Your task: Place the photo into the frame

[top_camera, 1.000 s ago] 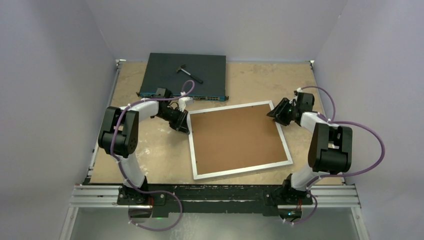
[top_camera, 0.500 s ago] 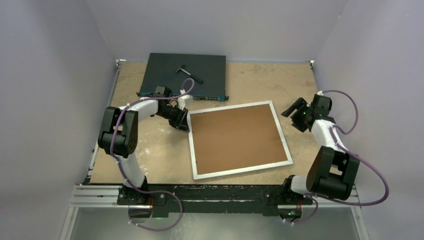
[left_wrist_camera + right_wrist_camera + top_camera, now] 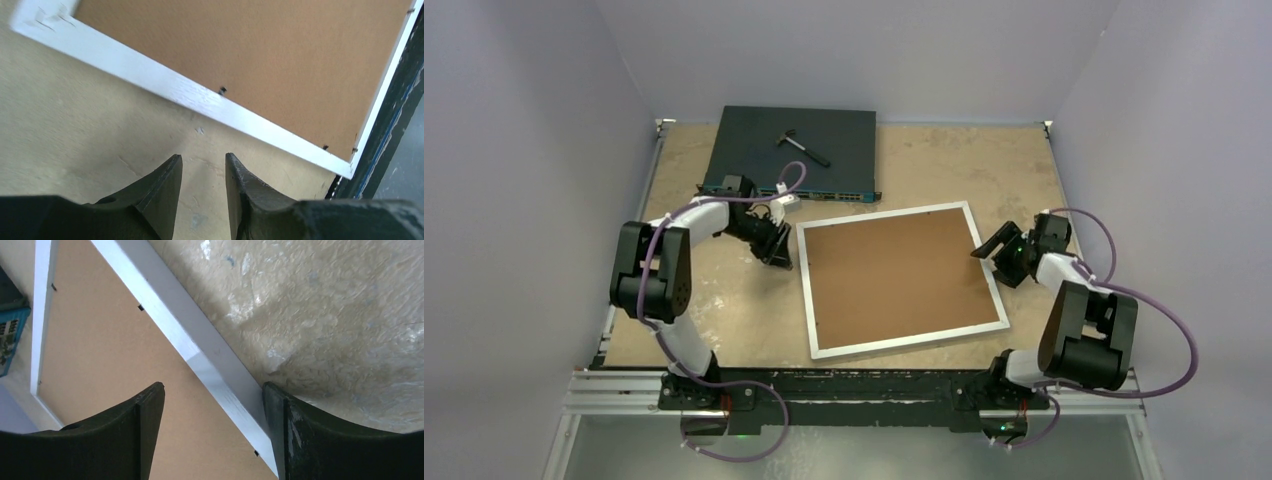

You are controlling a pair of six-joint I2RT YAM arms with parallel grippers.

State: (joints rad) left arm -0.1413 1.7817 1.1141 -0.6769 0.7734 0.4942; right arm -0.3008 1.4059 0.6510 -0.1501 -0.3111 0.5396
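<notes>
The frame [image 3: 911, 339] lies face down on the table, its thin white border around a plain brown backing board [image 3: 894, 275]. The photo is hidden. My left gripper [image 3: 774, 246] hovers just off the frame's left edge near the far corner. In the left wrist view its fingers stand a little apart [image 3: 202, 156] over bare table, short of the white border [image 3: 200, 97]. My right gripper [image 3: 996, 250] is open at the frame's right edge. In the right wrist view it [image 3: 212, 386] straddles the white border [image 3: 200, 352], one finger over the board, the other at the outer side.
A dark flat network switch [image 3: 764, 150] sits at the back left, just behind the frame's far left corner, with a small hammer [image 3: 802, 146] on top. Grey walls close in the left, right and back. The tan tabletop [image 3: 724, 300] shows left of the frame.
The left gripper backed off the frame's left edge and its jaws parted. The right arm swung out to the right, opened wide, then returned lower on the frame's right edge.
</notes>
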